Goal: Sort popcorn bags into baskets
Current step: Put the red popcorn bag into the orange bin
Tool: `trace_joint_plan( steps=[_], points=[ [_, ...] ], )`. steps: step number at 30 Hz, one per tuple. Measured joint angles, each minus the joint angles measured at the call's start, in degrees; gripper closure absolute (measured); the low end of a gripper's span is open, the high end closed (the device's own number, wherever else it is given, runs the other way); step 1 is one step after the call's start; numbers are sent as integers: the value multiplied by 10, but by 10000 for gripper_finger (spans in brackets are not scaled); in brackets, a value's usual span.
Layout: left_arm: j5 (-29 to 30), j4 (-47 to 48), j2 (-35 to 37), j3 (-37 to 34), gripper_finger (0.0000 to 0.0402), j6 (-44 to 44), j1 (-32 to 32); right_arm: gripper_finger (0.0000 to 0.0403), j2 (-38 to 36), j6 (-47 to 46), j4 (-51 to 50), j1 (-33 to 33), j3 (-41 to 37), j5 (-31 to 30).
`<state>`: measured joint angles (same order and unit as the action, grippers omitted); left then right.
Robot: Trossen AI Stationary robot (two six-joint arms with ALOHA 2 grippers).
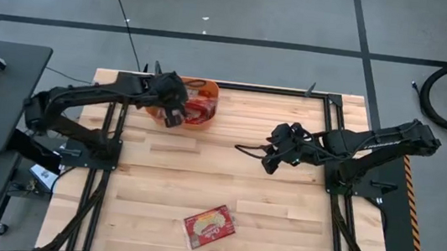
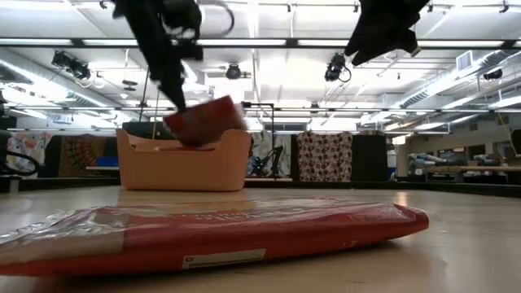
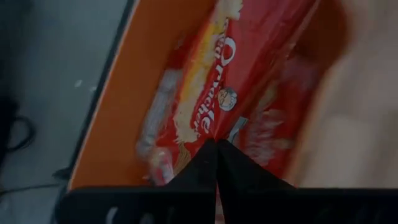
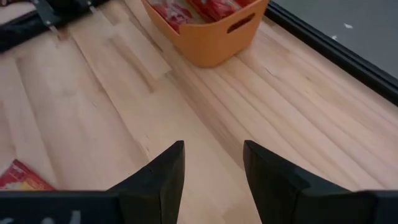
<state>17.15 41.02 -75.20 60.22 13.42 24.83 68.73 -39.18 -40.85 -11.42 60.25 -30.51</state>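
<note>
Now left gripper pinched tight on flat red popcorn packet, hanging tilted directly over orange plastic bin; release downward. Right gripper spread, empty, mid-table.

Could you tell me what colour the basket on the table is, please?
The basket is orange, clearest in the right wrist view.

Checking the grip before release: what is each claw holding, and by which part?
The left claw pinches a popcorn bag by its edge above the basket. The right claw is open, holding nothing.
</note>
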Motion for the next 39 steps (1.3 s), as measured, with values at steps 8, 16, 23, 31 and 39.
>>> trace_joint_plan(
  steps=[8,16,23,31,39],
  points=[
    [46,-56,-43,-44,394,13,47,234,0,-2,39,0,0,23],
    [56,-89,-52,-44,356,-42,52,234,0,-2,53,-2,0,36],
    [-125,-80,-22,-44,311,-103,30,234,0,2,52,-2,0,46],
    [-468,-114,-17,-43,319,-278,-63,234,0,16,47,3,0,46],
    [-406,-150,-17,-44,324,-326,-246,234,0,80,48,26,0,34]
  ],
)
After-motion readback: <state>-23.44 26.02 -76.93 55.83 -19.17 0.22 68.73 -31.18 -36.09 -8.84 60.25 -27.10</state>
